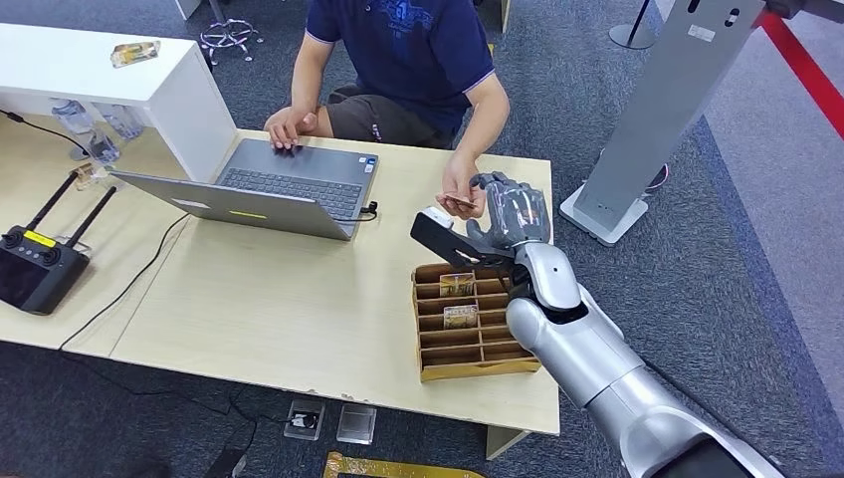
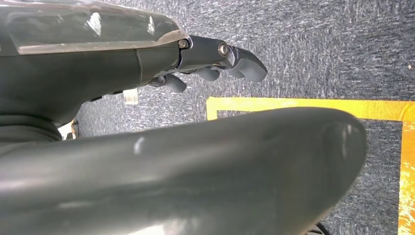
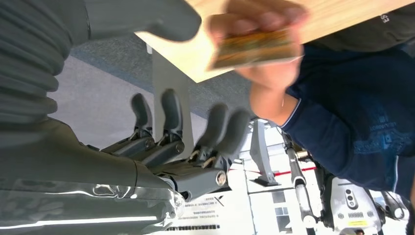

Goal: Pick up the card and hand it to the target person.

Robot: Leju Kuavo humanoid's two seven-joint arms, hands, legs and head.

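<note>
A seated person in a dark blue shirt [image 1: 418,45] pinches a small brownish card [image 1: 460,202] between the fingers of one hand over the table's far right edge. My right hand [image 1: 513,214] is raised just right of that card with its fingers spread and nothing in them. Seen from the right wrist, the card [image 3: 257,47] sits in the person's fingers, apart from my thumb and fingers [image 3: 186,142]. My left hand [image 2: 220,61] hangs over the carpet, holding nothing, its fingers apart from the thumb.
A wooden slotted box [image 1: 428,370] with two more cards [image 1: 457,284] stands under my right forearm. An open laptop [image 1: 269,189] lies before the person, whose other hand rests on it. A black controller [image 1: 35,264] sits far left. A grey stand [image 1: 657,110] rises right of the table.
</note>
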